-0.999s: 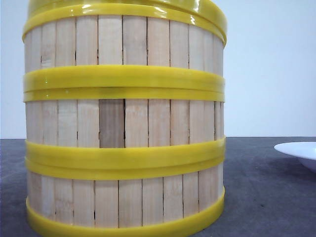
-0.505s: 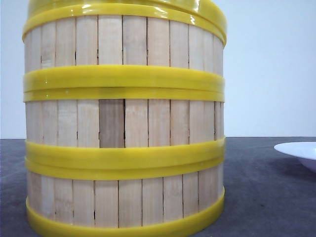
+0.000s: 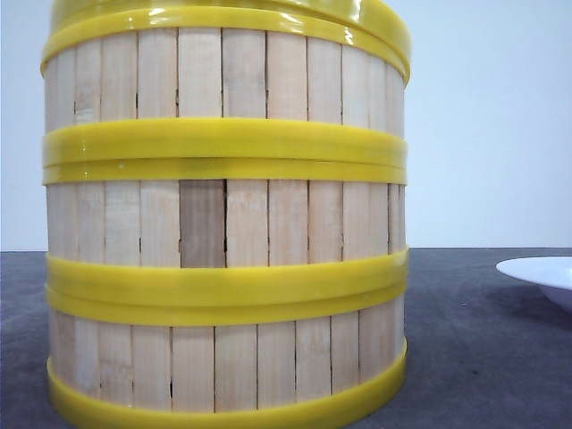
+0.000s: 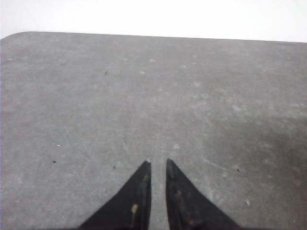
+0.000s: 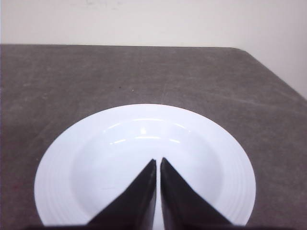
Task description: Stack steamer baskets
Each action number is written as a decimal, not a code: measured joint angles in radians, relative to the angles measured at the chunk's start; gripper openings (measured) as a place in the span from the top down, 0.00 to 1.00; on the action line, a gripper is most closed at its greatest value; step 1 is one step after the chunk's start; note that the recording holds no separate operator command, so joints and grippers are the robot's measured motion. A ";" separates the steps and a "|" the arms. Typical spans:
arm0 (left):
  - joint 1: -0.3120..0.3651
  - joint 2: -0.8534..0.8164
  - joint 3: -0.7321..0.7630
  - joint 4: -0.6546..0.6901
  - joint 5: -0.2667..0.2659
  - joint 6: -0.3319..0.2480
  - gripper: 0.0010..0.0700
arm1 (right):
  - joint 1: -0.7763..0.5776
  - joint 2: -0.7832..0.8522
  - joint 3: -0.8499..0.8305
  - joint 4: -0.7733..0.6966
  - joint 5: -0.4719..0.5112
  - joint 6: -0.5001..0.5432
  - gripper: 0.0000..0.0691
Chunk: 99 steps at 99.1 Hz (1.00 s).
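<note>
Looking forward over the tabletop (image 3: 483, 357), we see the steamer baskets (image 3: 223, 223) stacked three high in one upright column, close to the camera and left of centre. The column's long axis runs vertical; yellow bands lie level at each joint and the pale slats stand straight. The lowest basket sits on the dark grey tabletop; the top of the column is cut off by the picture edge, so we cannot tell what crowns it. A white plate (image 3: 541, 273) lies well apart at the right edge. We note the left gripper (image 4: 159, 165) over bare tabletop, its jaws narrow with a thin slit between the tips, holding nothing. The right gripper (image 5: 158, 162) is over the plate, jaws almost touching, also holding nothing.
</note>
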 joint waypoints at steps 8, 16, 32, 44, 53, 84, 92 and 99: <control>0.000 0.000 0.000 0.000 0.000 0.000 0.97 | 0.000 0.000 0.000 0.000 0.000 -0.011 0.99; 0.000 0.000 0.000 0.000 0.000 0.000 0.97 | 0.000 0.000 0.000 0.002 0.000 -0.015 0.99; 0.000 0.000 0.000 0.000 0.000 0.000 0.97 | 0.000 0.000 0.000 0.002 0.000 -0.018 0.99; 0.000 0.000 0.000 0.000 0.000 0.000 0.97 | 0.000 0.000 0.000 0.002 0.000 -0.018 0.99; 0.000 0.000 0.000 0.000 0.000 0.000 0.97 | 0.000 0.000 0.000 0.002 0.000 -0.018 0.99; 0.000 0.000 0.000 0.000 0.000 0.000 0.97 | 0.000 0.000 0.000 0.002 0.000 -0.018 0.99; 0.000 0.000 0.000 0.000 0.000 0.000 0.97 | 0.000 0.000 0.000 0.002 0.000 -0.018 0.99; 0.000 0.000 0.000 0.000 0.000 0.000 0.97 | 0.000 0.000 0.000 0.002 0.000 -0.018 0.99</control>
